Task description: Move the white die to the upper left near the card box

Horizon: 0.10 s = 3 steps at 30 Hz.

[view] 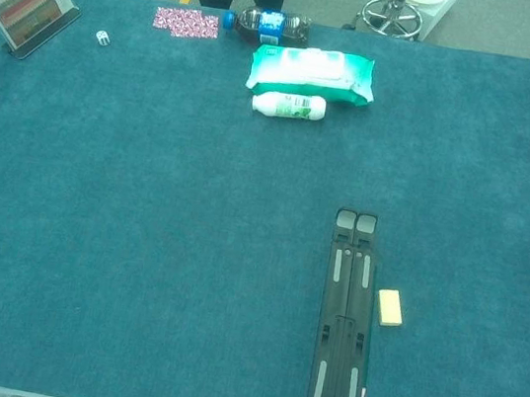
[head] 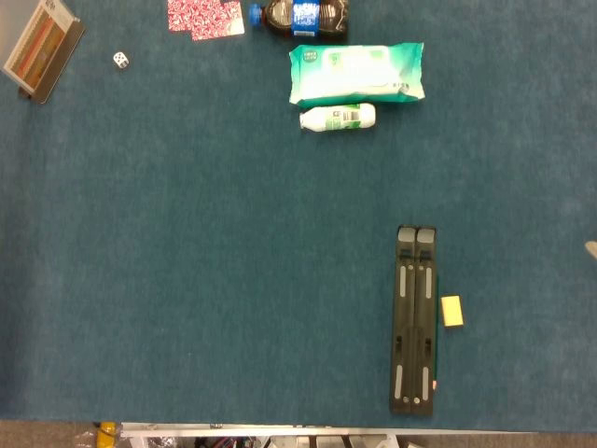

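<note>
Hands are almost wholly absent from both views: nothing of the left hand is seen, and of the right hand (head: 591,248) only a pale fingertip is caught at the right edge of the head view, so its opening, and whether anything is held, cannot be told.

The white die (head: 120,60) is seen lying on the blue table cloth (head: 233,261) in the far left part of the scene, free of any grip. It sits just right of the card box (head: 39,49), which is propped at a tilt at the far left corner, and left of the red patterned cards (head: 204,17). In the chest view the same die (view: 102,36) is found between the card box (view: 34,6) and the cards, apart from both.

By this layout the die is judged to be already at its goal, so the task appears done or nearly so.

If any further adjustment were wanted, the die would lie far ahead of both arms and to the left of the right one. The left hand would be the nearer by a wide margin, as the right fingertip is well apart from it, across the whole table. As a cube, the die offers no long axis to align with.
</note>
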Available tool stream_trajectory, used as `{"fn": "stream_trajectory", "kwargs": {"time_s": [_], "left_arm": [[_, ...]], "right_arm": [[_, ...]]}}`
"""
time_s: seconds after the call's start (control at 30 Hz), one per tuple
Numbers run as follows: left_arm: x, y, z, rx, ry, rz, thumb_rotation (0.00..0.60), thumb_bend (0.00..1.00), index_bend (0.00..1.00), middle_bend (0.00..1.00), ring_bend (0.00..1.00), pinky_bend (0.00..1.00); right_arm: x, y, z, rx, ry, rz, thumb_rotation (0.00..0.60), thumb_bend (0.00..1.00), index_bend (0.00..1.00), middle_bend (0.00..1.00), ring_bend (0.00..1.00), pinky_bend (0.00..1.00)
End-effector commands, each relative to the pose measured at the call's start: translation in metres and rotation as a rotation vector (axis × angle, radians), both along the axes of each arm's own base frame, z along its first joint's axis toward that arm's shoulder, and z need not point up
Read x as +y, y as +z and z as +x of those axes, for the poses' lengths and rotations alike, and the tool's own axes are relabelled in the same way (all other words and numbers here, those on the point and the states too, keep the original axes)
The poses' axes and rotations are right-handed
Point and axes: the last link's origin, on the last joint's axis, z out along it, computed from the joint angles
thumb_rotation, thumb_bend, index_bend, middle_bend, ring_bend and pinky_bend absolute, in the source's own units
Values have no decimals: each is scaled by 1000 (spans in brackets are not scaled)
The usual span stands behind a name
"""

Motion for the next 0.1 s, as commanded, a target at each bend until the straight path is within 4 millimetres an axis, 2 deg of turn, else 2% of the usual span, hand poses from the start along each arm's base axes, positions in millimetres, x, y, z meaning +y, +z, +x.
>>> {"fn": "stream_trajectory", "kwargs": {"time_s": [0.03,0.1], "left_arm": [[-2,-1,-2,-6,4,-3,600,84,384,180,51,171],[-2,-2,-2,-6,2,-7,600,84,384,180,51,171]], "right_arm": [[4,1,2,4,-3,1,600,5,427,373,291,478],[3,1,2,5,-4,3,600,4,427,373,291,478]]}}
